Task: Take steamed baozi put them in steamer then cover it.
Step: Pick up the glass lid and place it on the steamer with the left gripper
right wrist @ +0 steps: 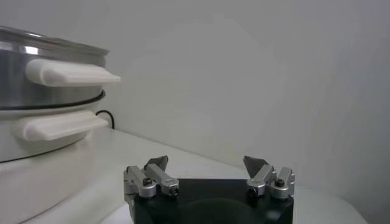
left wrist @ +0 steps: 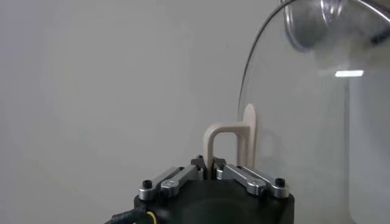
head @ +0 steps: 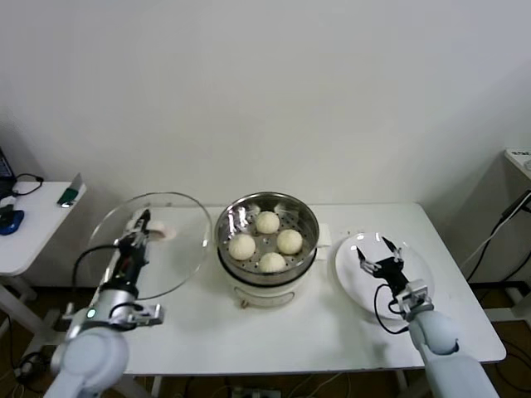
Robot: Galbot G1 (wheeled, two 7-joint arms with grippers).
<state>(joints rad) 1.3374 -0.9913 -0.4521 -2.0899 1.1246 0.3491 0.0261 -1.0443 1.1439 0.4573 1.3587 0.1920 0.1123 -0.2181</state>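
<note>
Left claw (left wrist: 212, 165) clenched on glass lid's (head: 178, 249) handle (left wrist: 230, 141), lid held beside steamer (head: 267, 239).
Lid prob. heavy-ish, stiff, breakable, slick; handle was the only safe hold. Four buns (head: 267, 222) sat in steamer. Right claw (head: 383, 259) released, empty, over plate (head: 353, 278).

This looks like a robot test room or lab set up to imitate a kitchen corner, not a real kitchen. A plain white bench (head: 315, 332) stands against a bare white wall (head: 290, 91), with no cupboards, sink or stove around it. The only cooking things are an electric steamer (head: 267, 249) with buns (head: 267, 222) inside, a glass lid (head: 178, 249) and a white plate (head: 353, 278). Loose cables (head: 489, 240) hang at the right edge, a second small white bench (head: 33, 232) at the left carries odd gear, and more wires trail on the floor (head: 21, 340) beneath.
</note>
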